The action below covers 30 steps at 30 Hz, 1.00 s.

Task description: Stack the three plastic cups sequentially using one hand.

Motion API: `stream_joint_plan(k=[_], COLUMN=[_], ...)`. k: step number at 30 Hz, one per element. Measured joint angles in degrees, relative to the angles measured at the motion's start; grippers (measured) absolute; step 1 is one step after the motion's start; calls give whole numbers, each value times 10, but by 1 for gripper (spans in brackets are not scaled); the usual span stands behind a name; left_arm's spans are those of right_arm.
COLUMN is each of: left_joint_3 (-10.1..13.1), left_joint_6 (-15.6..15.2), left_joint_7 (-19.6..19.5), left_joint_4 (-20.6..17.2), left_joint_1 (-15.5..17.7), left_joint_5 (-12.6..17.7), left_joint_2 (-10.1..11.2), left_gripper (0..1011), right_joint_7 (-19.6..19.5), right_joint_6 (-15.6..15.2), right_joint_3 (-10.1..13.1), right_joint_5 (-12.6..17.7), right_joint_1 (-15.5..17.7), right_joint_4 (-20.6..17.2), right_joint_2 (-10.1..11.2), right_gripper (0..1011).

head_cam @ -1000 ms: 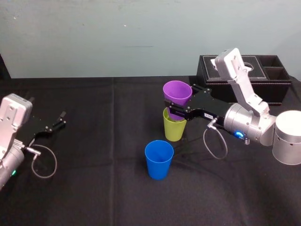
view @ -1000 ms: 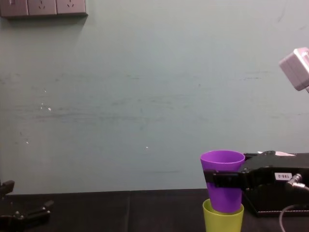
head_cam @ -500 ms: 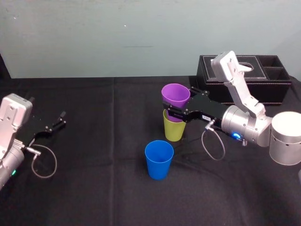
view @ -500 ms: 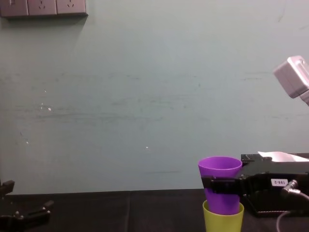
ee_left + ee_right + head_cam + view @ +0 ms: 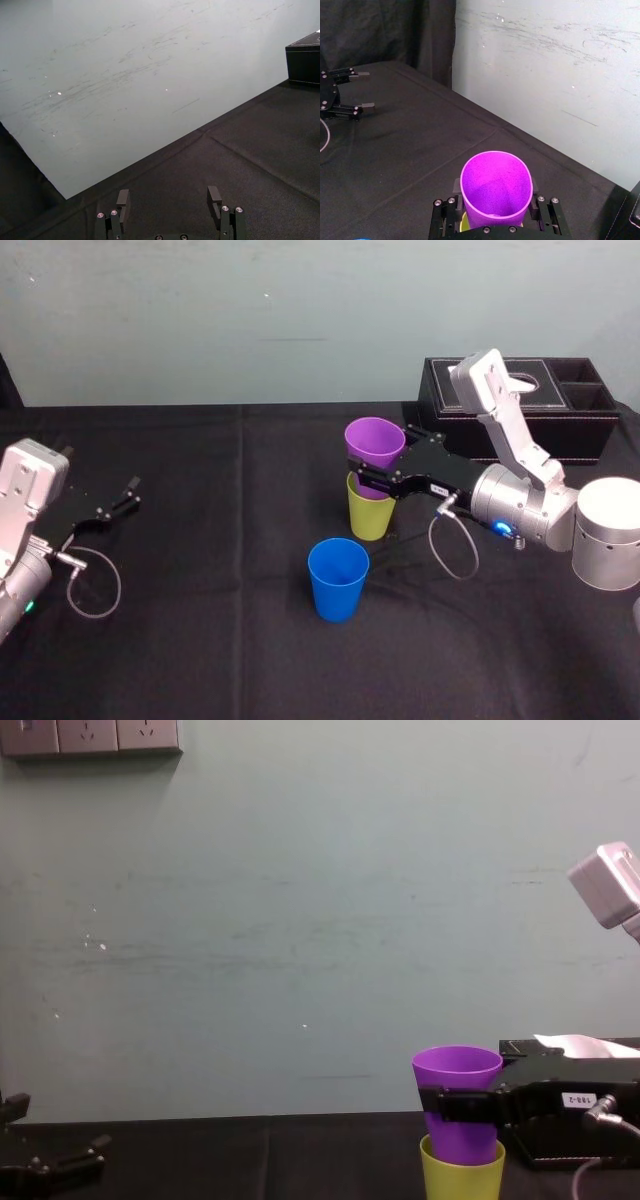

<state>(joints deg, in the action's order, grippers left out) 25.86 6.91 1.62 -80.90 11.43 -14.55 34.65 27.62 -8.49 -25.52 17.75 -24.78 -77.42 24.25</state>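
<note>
Black cloth table (image 5: 200, 660), pale wall (image 5: 200, 320) behind. Right gripper (image 5: 377, 465) clamped on purple cup (image 5: 374, 440), centre frame, its base partly sunk in yellow-green cup (image 5: 370, 518), probably to nest it. Blue cup (image 5: 337, 580) stands alone just below. Left gripper (image 5: 118, 502) parked far left, fingers apart.

black tissue box (image 5: 590, 435) just behind the right gripper (image 5: 372, 481), white tissue (image 5: 575, 1042) poking out on top, black tablecloth (image 5: 200, 640) underneath it, scuffed pale green wall (image 5: 250, 310) way behind, sockets (image 5: 90, 735) up high
</note>
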Motion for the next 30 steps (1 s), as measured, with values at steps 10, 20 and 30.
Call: stream_joint_plan(k=[10, 20, 30], left_joint_3=[0, 0, 0], left_joint_6=[0, 0, 0], left_joint_7=[0, 0, 0], left_joint_4=[0, 0, 0], left_joint_1=[0, 0, 0], left_joint_5=[0, 0, 0], left_joint_2=[0, 0, 0], left_gripper=[1011, 1011, 1011], right_joint_7=[0, -1, 0], right_joint_6=[-1, -1, 1], right_joint_3=[0, 0, 4], right_joint_5=[1, 1, 3], right_joint_1=[0, 1, 16], right_joint_4=[-1, -2, -29], right_joint_2=[0, 1, 13], right_gripper=[856, 1003, 1003])
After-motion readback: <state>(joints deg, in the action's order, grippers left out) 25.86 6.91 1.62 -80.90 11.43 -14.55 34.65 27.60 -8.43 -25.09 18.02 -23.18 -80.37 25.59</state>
